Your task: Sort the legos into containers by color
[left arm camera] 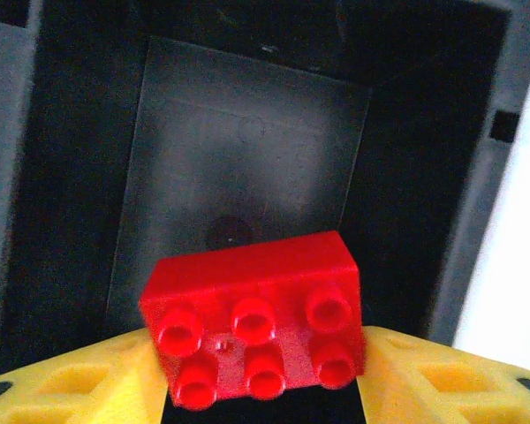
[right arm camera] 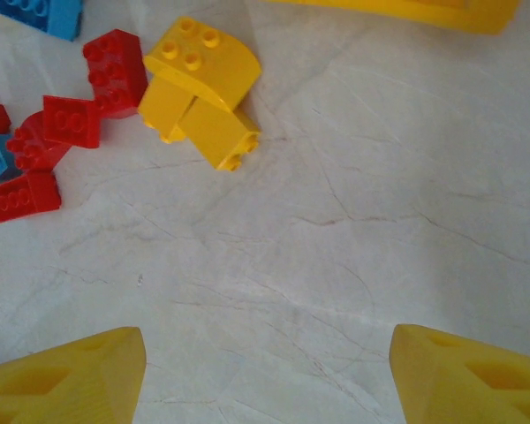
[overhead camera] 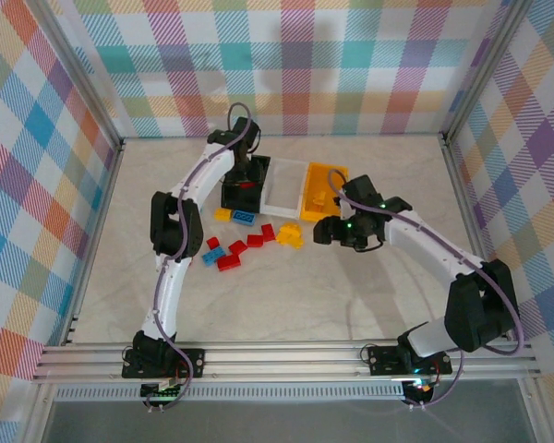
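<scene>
My left gripper is letting go of a red six-stud lego over the inside of the black bin. From above, that gripper hangs over the black bin, with the white bin and the yellow-orange bin to its right. Loose red legos, blue legos and yellow legos lie in front of the bins. My right gripper is open over bare table, its fingers right of the yellow legos.
Red legos and a blue one lie at the left of the right wrist view; the yellow-orange bin's rim runs along its top. Metal frame posts and checked walls enclose the table.
</scene>
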